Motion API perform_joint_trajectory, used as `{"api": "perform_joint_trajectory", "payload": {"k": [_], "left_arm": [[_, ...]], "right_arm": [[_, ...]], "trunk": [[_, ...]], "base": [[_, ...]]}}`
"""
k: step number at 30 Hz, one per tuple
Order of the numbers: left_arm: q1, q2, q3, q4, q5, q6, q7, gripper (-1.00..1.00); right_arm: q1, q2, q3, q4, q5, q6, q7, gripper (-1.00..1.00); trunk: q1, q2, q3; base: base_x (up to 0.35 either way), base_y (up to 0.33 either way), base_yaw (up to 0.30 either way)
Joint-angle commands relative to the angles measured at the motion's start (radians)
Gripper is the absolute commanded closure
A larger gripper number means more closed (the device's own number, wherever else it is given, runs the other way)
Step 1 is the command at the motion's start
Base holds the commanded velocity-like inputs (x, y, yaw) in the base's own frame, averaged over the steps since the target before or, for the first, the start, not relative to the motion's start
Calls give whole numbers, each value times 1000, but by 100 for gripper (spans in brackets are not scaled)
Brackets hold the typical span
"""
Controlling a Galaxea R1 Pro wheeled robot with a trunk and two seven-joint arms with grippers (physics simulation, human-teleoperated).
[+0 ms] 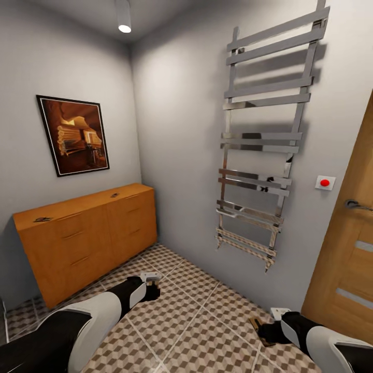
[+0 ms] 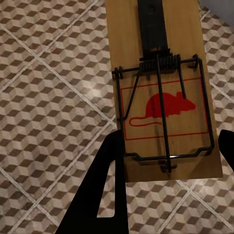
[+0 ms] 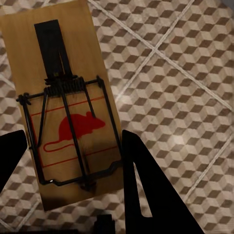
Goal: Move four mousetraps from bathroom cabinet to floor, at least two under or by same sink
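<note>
The low orange-brown cabinet [image 1: 88,238] stands against the left wall. Two small mousetraps [image 1: 42,219] [image 1: 114,195] lie on its top. My left gripper [image 1: 151,288] hangs well above the cube-patterned bathroom floor [image 1: 197,321], in front of the cabinet. Seen from the left wrist, it [image 2: 168,161] is shut on a wooden mousetrap [image 2: 163,97] with a red mouse print, a dark finger on each side. My right gripper [image 1: 265,329] is near the door, well above the tiles. In the right wrist view it [image 3: 73,165] is shut on another mousetrap [image 3: 68,112], which appears in the head view as a brown sliver [image 1: 257,326]. The bathroom sink is out of view.
A chrome towel radiator [image 1: 264,155] hangs on the right wall, above the floor. A wooden door [image 1: 352,269] with a lever handle closes the far right, a red-button switch [image 1: 325,182] beside it. A framed picture [image 1: 75,134] hangs above the cabinet.
</note>
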State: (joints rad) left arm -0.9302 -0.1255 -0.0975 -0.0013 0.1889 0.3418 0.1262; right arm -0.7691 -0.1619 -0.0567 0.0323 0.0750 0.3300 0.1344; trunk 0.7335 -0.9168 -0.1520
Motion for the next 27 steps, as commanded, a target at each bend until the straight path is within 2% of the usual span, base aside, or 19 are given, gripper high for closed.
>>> {"api": "perform_joint_trajectory", "payload": {"k": [1,6,10,13,17,21,24,27], "left_arm": [[-1,0,-8,0,10,4,4,100],[-1,1,-8,0,10,3,4,100],[-1,1,-8,0,10,3,4,100],[-1,2,-8,0,12,3,4,100],[0,3,-8,0,11,4,3,100],[2,1,-9,0,9,5,3,100],[4,0,-10,0,-8,6,3,100],[9,-5,-10,0,-45,9,3,100]], "right_arm": [[-1,-2,-6,1,8,3,4,100],[5,-6,-6,1,7,9,6,100],[35,-6,-6,1,6,5,7,100],[63,-6,-6,1,-8,0,6,100],[75,-8,-6,1,-38,-4,4,100],[79,-8,-6,1,-48,-10,4,100],[80,-6,-6,1,-51,-23,1,100],[85,-6,-6,1,-53,-37,-1,100]], "trunk": [[0,-1,-2],[0,-1,-2],[0,-1,-2],[0,-1,-2],[0,-1,-2],[0,-1,-2],[0,-1,-2],[0,-1,-2]], "base": [[0,0,-15],[0,0,-7],[0,0,-92],[0,0,-217],[0,0,-269],[0,0,-287],[0,0,-293],[0,0,-295]]}}
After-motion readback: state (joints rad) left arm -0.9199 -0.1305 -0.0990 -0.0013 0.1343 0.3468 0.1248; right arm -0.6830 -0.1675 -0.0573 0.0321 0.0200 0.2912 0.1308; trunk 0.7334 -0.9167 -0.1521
